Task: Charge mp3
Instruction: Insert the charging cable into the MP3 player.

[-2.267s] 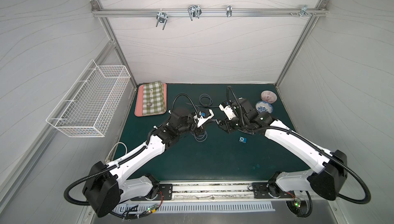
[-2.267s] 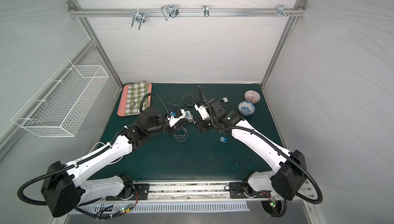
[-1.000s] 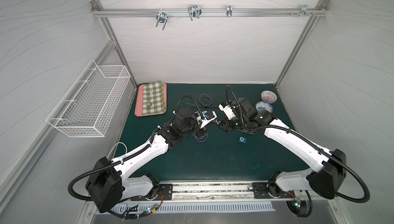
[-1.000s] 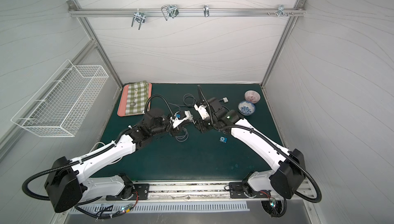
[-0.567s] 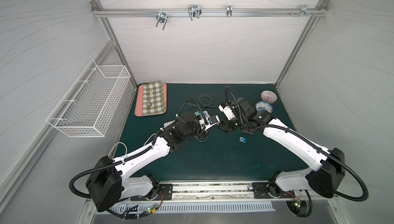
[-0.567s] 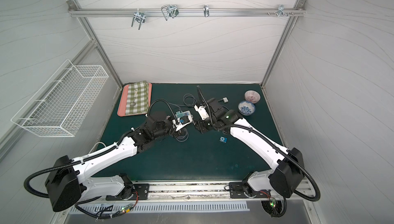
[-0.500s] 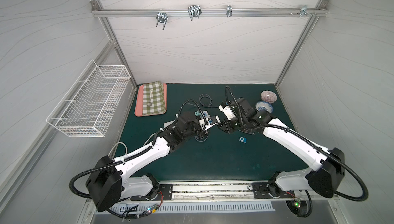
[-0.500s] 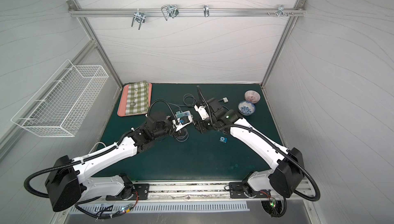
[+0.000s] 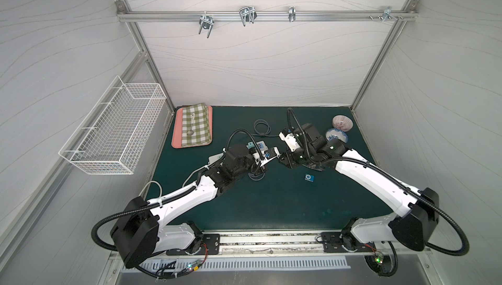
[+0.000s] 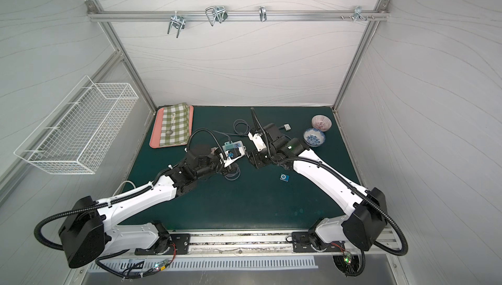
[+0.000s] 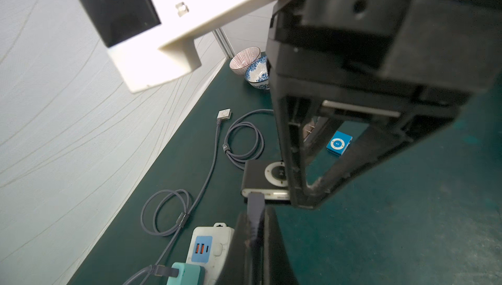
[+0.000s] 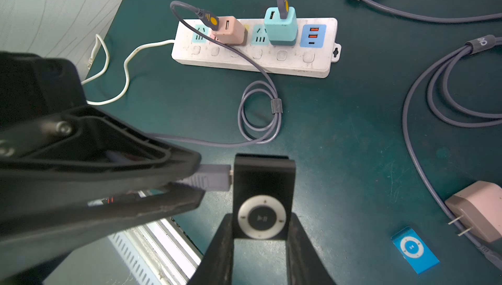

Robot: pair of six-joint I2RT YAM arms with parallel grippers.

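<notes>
My right gripper [image 12: 262, 226] is shut on a black mp3 [image 12: 262, 202] with a white control ring, held above the green mat. The left gripper [image 11: 255, 215] is shut on the grey plug [image 12: 209, 179] of a charging cable. The plug's tip meets the side edge of the mp3 [image 11: 264, 177]; how far it sits in I cannot tell. In both top views the two grippers [image 9: 267, 158] [image 10: 251, 158] meet tip to tip at mid-table. The cable runs back through a coil [image 12: 260, 118] to a pink charger [image 12: 231, 31].
A white power strip [image 12: 255, 61] carries the pink charger and a teal charger [image 12: 279, 28]. A blue mp3 [image 9: 308, 177] lies on the mat beside a loose pink charger [image 12: 478, 210]. Two bowls [image 9: 342, 121] stand back right. A tray [image 9: 193, 145] and a wire basket [image 9: 114, 131] are left.
The left arm has reached to the right, bringing the plug up against the black mp3. The right arm has stayed almost still.
</notes>
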